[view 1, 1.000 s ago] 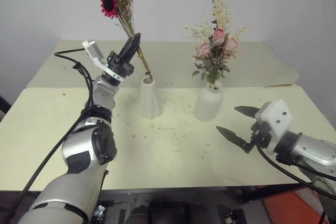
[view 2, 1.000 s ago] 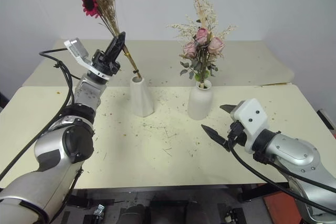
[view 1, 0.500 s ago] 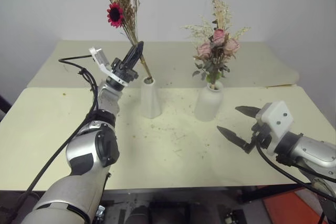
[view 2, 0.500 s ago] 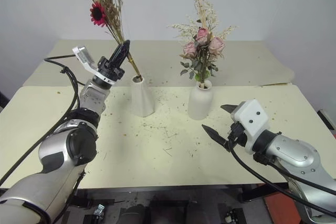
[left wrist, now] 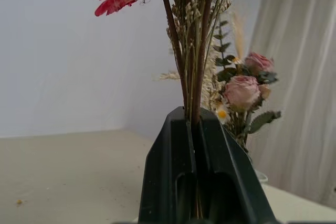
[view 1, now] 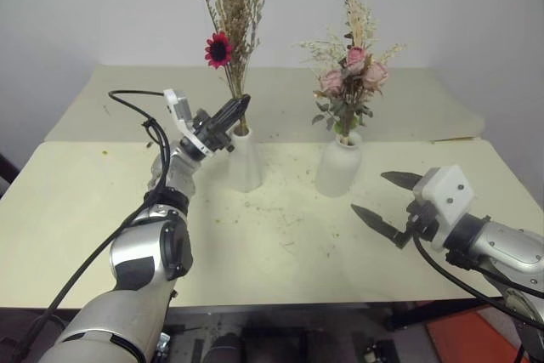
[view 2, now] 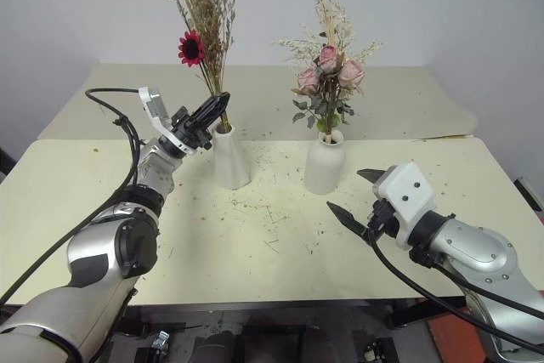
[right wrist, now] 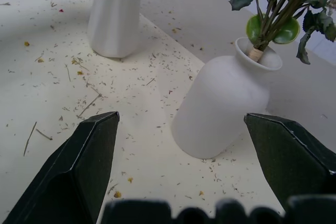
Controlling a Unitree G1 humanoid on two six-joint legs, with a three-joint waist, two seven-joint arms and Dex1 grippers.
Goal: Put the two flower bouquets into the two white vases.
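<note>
The daisy bouquet (view 1: pixel 226 14), with its red-pink daisy (view 1: pixel 218 48), tan grasses and brown pod, stands almost upright, its stems going into the tall slim white vase (view 1: pixel 244 161). My left gripper (view 1: pixel 241 105) is shut on those stems just above the vase's mouth; the left wrist view shows the stems pinched between its fingers (left wrist: pixel 173 171). The pale pink rose bouquet (view 1: pixel 350 70) stands in the shorter rounded white vase (view 1: pixel 337 167). To the right of that vase, nearer the front, my right gripper (view 1: pixel 367 192) hangs open over the table and holds nothing.
Dried plant crumbs litter the cream table (view 1: pixel 280 244) around both vases. A second cream table (view 1: pixel 425 99) adjoins it at the back, against a white wall. A black cable (view 1: pixel 136 99) loops off my left wrist.
My left gripper has come down and to the right with the daisy bouquet, which has swung from leaning left to nearly upright over the slim vase. The right arm is still.
</note>
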